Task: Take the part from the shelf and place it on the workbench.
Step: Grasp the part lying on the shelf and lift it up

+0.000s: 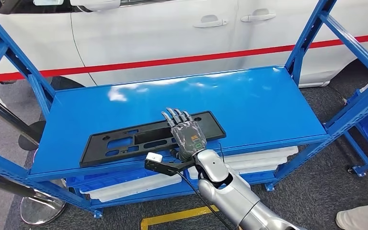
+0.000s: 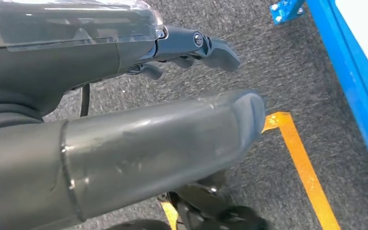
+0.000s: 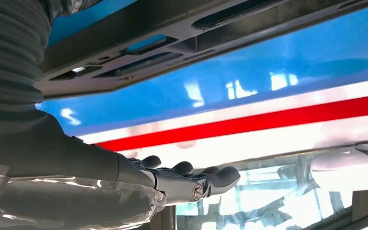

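Note:
A flat black part (image 1: pixel 124 141) with several slots, long and rectangular, lies near the front edge of the blue shelf (image 1: pixel 258 100). My right hand (image 1: pixel 187 134) reaches in over the part's right half, palm down, fingers straight and apart, holding nothing. The right wrist view shows the part (image 3: pixel 172 28) and my right hand (image 3: pixel 172 184) with a gap between them. My left hand (image 2: pixel 124 139) hangs low over the grey floor, thumb and fingers loosely extended, nothing in it.
A white car (image 1: pixel 172 28) with a red stripe stands close behind the shelf. Blue uprights (image 1: pixel 311 33) frame both ends. White trays (image 1: pixel 139 184) fill the lower level. Yellow floor tape (image 1: pixel 172 218), a chrome stand base (image 1: pixel 40 206) and a person's shoe (image 1: pixel 362 218) lie nearby.

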Robot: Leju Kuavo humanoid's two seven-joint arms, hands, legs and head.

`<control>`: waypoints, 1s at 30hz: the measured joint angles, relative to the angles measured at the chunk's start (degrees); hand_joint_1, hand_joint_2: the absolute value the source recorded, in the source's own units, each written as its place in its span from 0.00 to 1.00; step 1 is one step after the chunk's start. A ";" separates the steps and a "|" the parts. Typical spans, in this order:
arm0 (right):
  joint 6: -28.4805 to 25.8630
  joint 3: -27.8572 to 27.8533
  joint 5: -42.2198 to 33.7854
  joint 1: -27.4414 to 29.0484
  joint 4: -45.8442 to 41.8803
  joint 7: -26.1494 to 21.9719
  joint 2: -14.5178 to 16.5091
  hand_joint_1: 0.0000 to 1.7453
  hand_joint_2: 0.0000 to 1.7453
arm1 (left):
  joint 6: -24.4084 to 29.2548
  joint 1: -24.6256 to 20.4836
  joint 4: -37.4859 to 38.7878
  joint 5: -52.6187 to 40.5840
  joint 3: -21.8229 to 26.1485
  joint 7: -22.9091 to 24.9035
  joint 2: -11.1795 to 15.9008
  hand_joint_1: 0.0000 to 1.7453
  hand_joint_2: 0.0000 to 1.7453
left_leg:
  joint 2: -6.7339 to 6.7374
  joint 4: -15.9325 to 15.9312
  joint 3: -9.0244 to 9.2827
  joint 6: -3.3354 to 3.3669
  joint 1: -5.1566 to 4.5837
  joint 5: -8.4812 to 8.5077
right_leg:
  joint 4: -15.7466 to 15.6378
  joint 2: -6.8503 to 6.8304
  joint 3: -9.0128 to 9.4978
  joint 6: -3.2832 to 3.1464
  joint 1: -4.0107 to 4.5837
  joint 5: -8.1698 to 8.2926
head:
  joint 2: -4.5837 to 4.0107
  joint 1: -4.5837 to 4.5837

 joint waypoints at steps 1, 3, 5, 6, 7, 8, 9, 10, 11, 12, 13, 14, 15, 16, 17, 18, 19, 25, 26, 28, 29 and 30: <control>0.08 -0.03 -0.25 -0.01 -0.10 0.03 0.00 0.00 1.00 | 0.12 0.08 0.15 -0.08 0.01 -0.06 0.07 0.00 0.00 | 0.00 0.59 -0.46 0.02 0.00 0.46 | 0.05 0.01 0.04 -0.03 0.07 -0.06 | 0.00 0.00; 0.55 -0.15 -0.57 -0.18 -0.47 0.15 0.00 0.00 1.00 | 0.41 0.12 0.45 -0.25 0.02 -0.16 0.25 0.00 0.00 | 0.01 -3.33 1.16 0.23 -0.01 3.56 | 0.20 0.09 0.19 0.02 0.14 -0.24 | 0.00 0.00; 1.55 -0.28 -0.52 -0.62 -0.77 0.47 -0.03 0.00 1.00 | 0.74 0.00 0.79 -0.57 0.05 -0.28 0.44 0.00 0.00 | 0.03 -10.27 4.43 0.66 -0.06 6.82 | 0.49 0.16 0.29 0.24 0.22 -0.53 | 0.00 0.01; 2.21 -0.32 -0.32 -0.92 -0.82 0.76 -0.10 0.00 1.00 | 0.92 -0.11 1.03 -0.78 0.09 -0.36 0.51 0.00 0.00 | 0.00 -13.13 5.74 0.93 -0.17 7.75 | 0.68 0.22 0.21 0.45 0.31 -0.66 | 0.00 0.01; 2.89 -0.33 0.05 -1.15 -0.79 1.09 -0.21 0.02 1.00 | 1.07 -0.20 1.28 -1.00 0.13 -0.43 0.62 0.00 0.00 | -0.02 -14.73 6.42 1.18 -0.30 8.03 | 0.81 0.24 0.09 0.69 0.38 -0.72 | 0.00 0.01; 3.67 -0.33 0.65 -1.31 -0.66 1.49 -0.33 0.03 1.00 | 1.21 -0.28 1.58 -1.21 0.16 -0.46 0.70 0.00 0.00 | -0.06 -15.30 6.61 1.40 -0.45 7.86 | 0.83 0.26 -0.01 0.99 0.42 -0.71 | 0.00 0.01; 4.59 -0.30 1.55 -1.42 -0.33 1.88 -0.44 0.04 1.00 | 1.34 -0.34 1.88 -1.45 0.17 -0.49 0.76 0.00 0.00 | -0.11 -15.54 6.60 1.62 -0.50 8.00 | 0.78 0.28 -0.06 1.31 0.44 -0.65 | 0.00 0.00; 5.46 -0.25 2.56 -1.47 0.18 2.19 -0.52 0.05 1.00 | 1.44 -0.41 2.19 -1.68 0.17 -0.49 0.82 0.00 0.00 | -0.08 -15.76 6.67 1.91 -0.36 8.18 | 0.79 0.26 -0.03 1.63 0.40 -0.73 | 0.00 0.00; 6.21 -0.17 3.53 -1.56 0.89 2.44 -0.59 0.05 1.00 | 1.56 -0.56 2.54 -1.86 0.17 -0.49 0.86 0.00 0.00 | -0.07 -16.04 6.81 2.26 -0.21 8.37 | 1.29 0.25 -0.16 1.93 0.38 -1.19 | 0.00 0.01; 6.73 -0.03 4.31 -1.66 1.79 2.55 -0.64 0.05 1.00 | 1.66 -0.76 2.87 -2.01 0.19 -0.49 0.90 0.00 0.00 | -0.04 -16.33 6.92 2.61 -0.04 8.55 | 2.68 0.25 -0.73 2.19 0.36 -2.16 | 0.00 0.01; 6.93 0.19 4.80 -1.69 2.86 2.57 -0.68 0.05 1.00 | 1.78 -0.97 3.20 -2.16 0.24 -0.49 0.95 0.00 0.00 | -0.01 -16.50 7.00 2.86 0.08 8.66 | 5.38 0.24 -1.96 2.43 0.26 -3.76 | 0.00 0.02; 6.96 0.45 5.14 -1.62 4.04 2.57 -0.71 0.05 1.00 | 1.88 -1.16 3.54 -2.27 0.31 -0.49 1.02 0.00 0.00 | -0.01 -16.54 6.97 3.00 0.06 8.68 | 9.20 0.24 -3.80 2.62 0.17 -5.67 | 0.00 0.02; 6.89 0.71 5.36 -1.49 5.12 2.57 -0.73 0.06 1.00 | 1.96 -1.27 3.84 -2.36 0.42 -0.49 1.08 0.00 0.00 | 0.00 -16.53 6.93 3.05 0.04 8.68 | 13.07 0.24 -5.76 2.77 0.06 -7.30 | 0.00 0.02; 6.73 0.96 5.52 -1.37 6.12 2.56 -0.74 0.08 1.00 | 2.01 -1.33 4.14 -2.45 0.56 -0.48 1.16 0.00 0.00 | 0.00 -16.51 6.94 3.04 0.03 8.65 | 16.14 0.23 -7.40 2.90 -0.05 -8.18 | 0.00 0.02; 6.57 1.14 5.61 -1.34 6.87 2.56 -0.74 0.10 1.00 | 2.02 -1.35 4.42 -2.47 0.68 -0.48 1.22 0.00 0.00 | 0.01 -16.50 7.01 3.01 0.03 8.60 | 17.14 0.21 -8.07 2.99 -0.16 -7.85 | 0.00 0.02; 6.46 1.31 5.62 -1.45 7.44 2.56 -0.74 0.13 1.00 | 2.03 -1.38 4.67 -2.49 0.79 -0.47 1.26 0.00 0.00 | 0.00 -16.49 7.17 2.96 0.03 8.52 | 15.54 0.18 -7.40 2.99 -0.25 -6.29 | 0.00 0.02; 6.44 1.46 5.64 -1.60 7.98 2.56 -0.74 0.16 1.00 | 2.03 -1.42 4.91 -2.51 0.86 -0.46 1.28 0.00 0.00 | -0.01 -16.47 7.39 2.87 0.04 8.40 | 12.02 0.15 -5.72 2.92 -0.34 -4.04 | 0.00 0.02; 6.55 2.21 5.17 -1.97 10.48 2.02 0.26 0.78 1.00 | 2.13 -1.83 5.85 -2.56 1.17 -0.49 1.43 0.00 0.00 | -0.17 -16.42 7.97 1.12 -0.21 7.81 | 0.43 0.19 -0.09 1.58 0.08 -0.04 | 0.00 0.01; 6.54 2.33 5.05 -1.95 10.82 1.93 0.59 0.84 1.00 | 2.14 -1.87 6.01 -2.55 1.20 -0.50 1.51 0.00 0.00 | -0.15 -16.13 7.93 0.80 -0.14 7.52 | 0.18 0.13 0.08 1.24 -0.03 0.07 | 0.00 0.01; 6.50 2.49 4.71 -1.94 11.68 1.76 1.18 0.91 1.00 | 2.14 -1.97 6.44 -2.49 1.26 -0.64 1.65 0.00 0.00 | -0.07 -13.26 6.73 0.30 -0.05 5.47 | -0.36 -0.09 0.37 0.54 -0.32 0.38 | 0.00 0.01; 6.46 2.55 4.53 -1.92 12.16 1.66 1.43 0.92 1.00 | 2.15 -1.99 6.73 -2.46 1.31 -0.74 1.72 0.00 0.00 | -0.03 -10.10 5.31 0.13 -0.01 3.62 | -0.42 -0.19 0.37 0.33 -0.28 0.42 | 0.00 0.01; 6.41 2.59 4.36 -1.89 12.68 1.55 1.59 0.93 1.00 | 2.15 -1.99 7.03 -2.44 1.39 -0.83 1.74 0.00 0.00 | -0.01 -6.31 3.53 -0.03 0.02 1.69 | -0.42 -0.25 0.29 0.15 -0.22 0.44 | 0.00 0.00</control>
